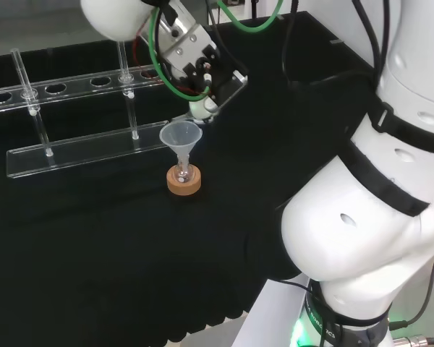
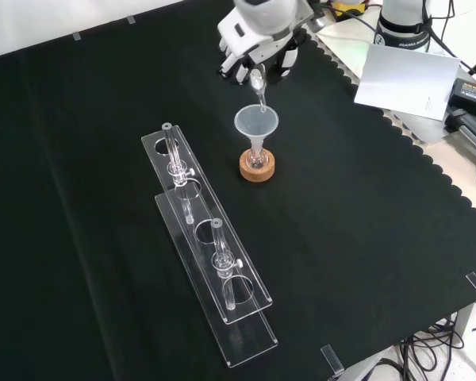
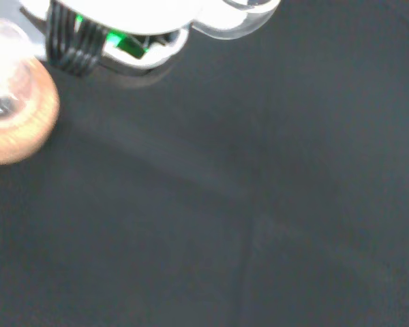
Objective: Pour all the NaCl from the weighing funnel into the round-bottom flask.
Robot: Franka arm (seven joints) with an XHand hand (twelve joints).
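Note:
A small round-bottom flask [image 1: 182, 174] sits in a cork ring stand [image 1: 184, 184] with a clear plastic funnel [image 1: 180, 135] in its neck. In the front view the same funnel [image 2: 256, 123] stands over the cork ring [image 2: 258, 167]. The hand [image 2: 260, 49] hovers just above and behind it, shut on a clear glass weighing funnel [image 2: 259, 86]. The weighing funnel is tilted, its spout pointing down at the funnel's rim. In the head view the hand [image 1: 192, 61] holds the weighing funnel [image 1: 201, 108] just above the funnel's mouth. The wrist view has the cork ring [image 3: 17, 133] blurred at one edge.
A long clear acrylic tube rack [image 2: 209, 242] with a few glass tubes lies left of the flask in the front view, and behind it in the head view [image 1: 79, 148]. White paper [image 2: 404, 79] and cables lie past the cloth's scalloped edge.

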